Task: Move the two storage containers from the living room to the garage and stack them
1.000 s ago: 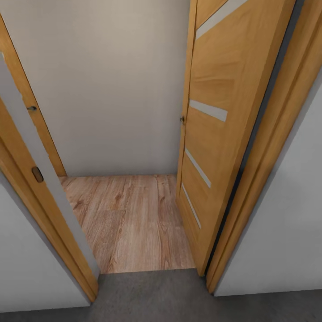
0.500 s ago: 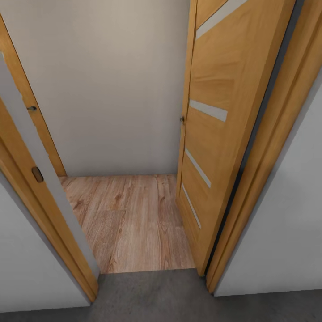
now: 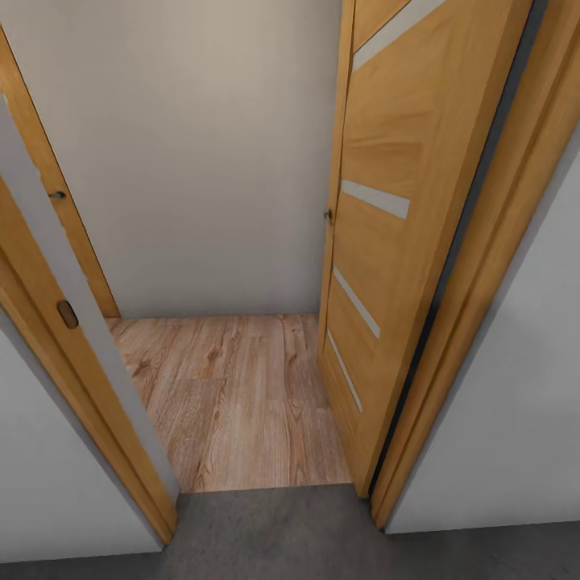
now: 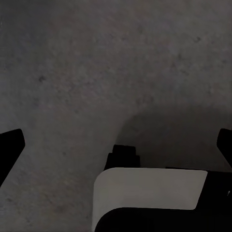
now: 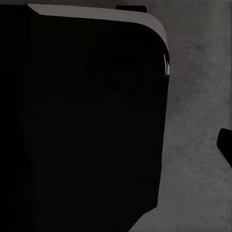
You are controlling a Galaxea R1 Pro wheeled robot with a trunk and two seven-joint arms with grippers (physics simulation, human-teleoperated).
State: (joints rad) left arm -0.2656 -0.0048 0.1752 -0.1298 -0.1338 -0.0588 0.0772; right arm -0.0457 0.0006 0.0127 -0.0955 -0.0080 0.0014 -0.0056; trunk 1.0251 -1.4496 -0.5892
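We face an open honey-coloured wooden door (image 3: 387, 242) from dark grey concrete floor (image 3: 306, 536); our left tool (image 4: 116, 145) hangs released, right tool's state unclear; we should drive through centred

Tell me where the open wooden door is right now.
In the head view the open wooden door stands right of centre, swung inward over the wood plank floor, just beyond the grey concrete floor and beside the right door frame.
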